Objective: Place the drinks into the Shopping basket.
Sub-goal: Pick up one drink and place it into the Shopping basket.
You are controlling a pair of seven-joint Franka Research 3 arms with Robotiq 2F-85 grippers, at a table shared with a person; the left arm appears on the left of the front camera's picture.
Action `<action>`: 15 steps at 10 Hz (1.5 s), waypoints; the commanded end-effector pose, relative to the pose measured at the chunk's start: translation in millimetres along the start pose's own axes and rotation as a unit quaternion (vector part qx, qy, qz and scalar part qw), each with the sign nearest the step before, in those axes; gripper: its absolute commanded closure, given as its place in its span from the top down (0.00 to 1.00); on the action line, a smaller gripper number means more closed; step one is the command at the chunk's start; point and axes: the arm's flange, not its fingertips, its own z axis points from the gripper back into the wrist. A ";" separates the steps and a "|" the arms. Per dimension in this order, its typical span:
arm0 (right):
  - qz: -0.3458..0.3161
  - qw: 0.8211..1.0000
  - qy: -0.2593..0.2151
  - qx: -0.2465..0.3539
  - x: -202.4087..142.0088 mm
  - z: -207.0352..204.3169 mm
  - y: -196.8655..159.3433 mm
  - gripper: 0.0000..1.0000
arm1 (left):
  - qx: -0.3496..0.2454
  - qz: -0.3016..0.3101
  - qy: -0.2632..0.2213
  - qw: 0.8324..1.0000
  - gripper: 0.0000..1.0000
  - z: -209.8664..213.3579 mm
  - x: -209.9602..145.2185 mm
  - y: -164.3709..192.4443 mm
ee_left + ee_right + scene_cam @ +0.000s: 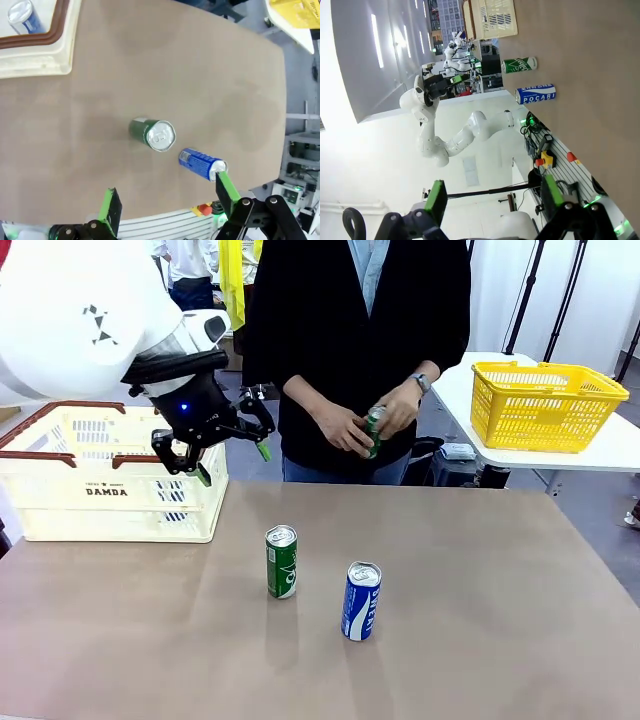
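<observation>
Up over the table, the left gripper [232,462] hangs with its two fingers spread wide and nothing between them. Its green tips point down at the table [480,580]. Right next to it, on its side away from the person, is the corner of the white basket [110,502] with the brown rim.

Below the left gripper and a bit toward the middle of the table stands the dark green can [281,562]. It stands straight up, its long way going up and down, with the silver top up. From the left wrist camera you look down on that shiny top [152,134], and it sits between the two fingers [111,207] but farther out. Just beside it, one step farther from the gripper, is the blue can [361,601] with white letters. It stands straight up too, top up, and the two cans do not touch.

Inside the basket [35,55] there is another blue can [22,16], with its silver top showing.

Across from the gripper, the person's hands [385,418] hold the light green can [374,430] in the air. It leans a bit, top up.

Far off on another table is a yellow basket [545,405].

The right gripper [494,197] also has its fingers spread, holding nothing. The cans [519,64] are well away from it.
</observation>
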 end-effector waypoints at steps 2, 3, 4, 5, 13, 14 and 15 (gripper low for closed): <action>-0.009 1.000 0.000 0.000 -1.9 5.8 6.1 1.00 | 0.132 -0.093 0.037 0.986 1.00 -22.5 45.2 -24.4; -0.009 1.000 0.000 0.000 -1.9 5.8 6.1 1.00 | 0.149 -0.114 0.030 0.982 1.00 -33.9 47.0 -37.6; -0.009 1.000 0.000 0.000 -1.9 5.8 6.1 1.00 | 0.152 -0.134 0.033 0.979 1.00 -46.0 48.8 -42.5; -0.009 1.000 0.000 0.000 -1.9 5.8 6.1 1.00 | 0.162 -0.138 0.046 0.976 1.00 -59.5 53.2 -47.4; -0.009 1.000 0.000 0.000 -1.9 5.8 6.1 1.00 | -0.138 -0.164 0.156 0.964 1.00 137.4 48.2 259.5; -0.009 1.000 0.000 0.000 -1.9 5.8 6.1 1.00 | -0.169 -0.158 0.157 0.960 1.00 129.5 46.5 280.5; -0.009 1.000 0.000 0.000 -1.9 5.8 6.1 1.00 | -0.189 -0.160 0.154 0.957 1.00 124.9 39.7 295.3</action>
